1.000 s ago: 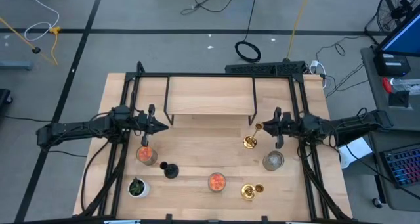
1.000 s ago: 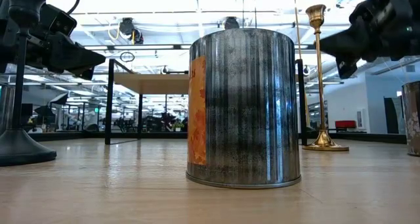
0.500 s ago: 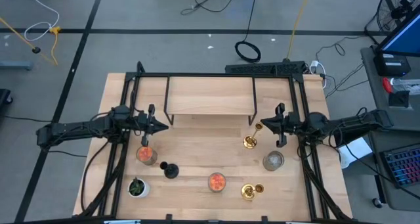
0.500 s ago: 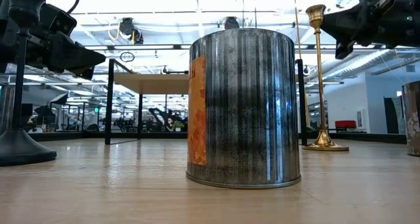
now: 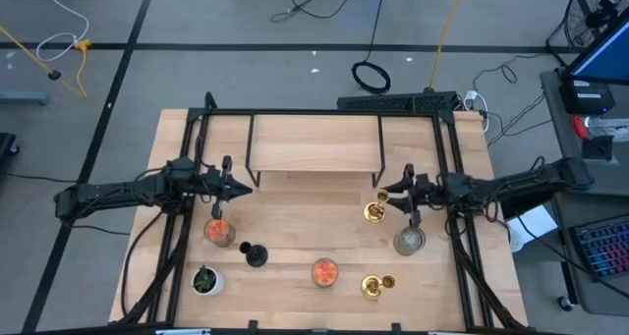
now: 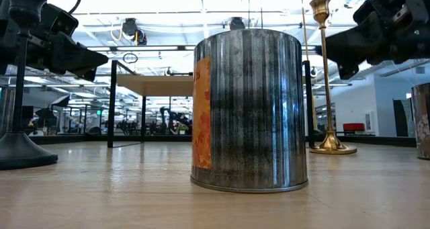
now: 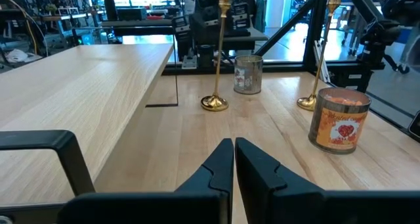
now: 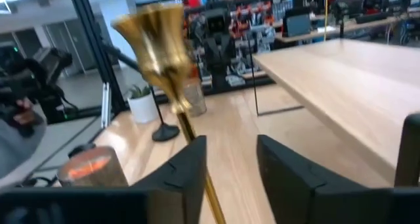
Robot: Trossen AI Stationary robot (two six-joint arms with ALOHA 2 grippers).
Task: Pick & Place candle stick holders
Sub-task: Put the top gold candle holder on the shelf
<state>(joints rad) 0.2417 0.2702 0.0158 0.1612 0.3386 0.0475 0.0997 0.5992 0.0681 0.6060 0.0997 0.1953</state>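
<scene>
Standing on the wooden table, 1 gold candlestick is flanked by the parted, empty fingers of the right gripper.
The left gripper is held nearly closed, empty, above a candle tin; the black candlestick is seen beside that tin, and the second gold candlestick near the front edge.

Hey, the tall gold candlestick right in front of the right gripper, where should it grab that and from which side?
Grip the gold candlestick on its thin stem just below the flared cup, coming in level from the right gripper's own side. It stands upright on a round base, so a high sideways pinch fits; the cup should stop it slipping down. The open fingers already flank the stem.
</scene>
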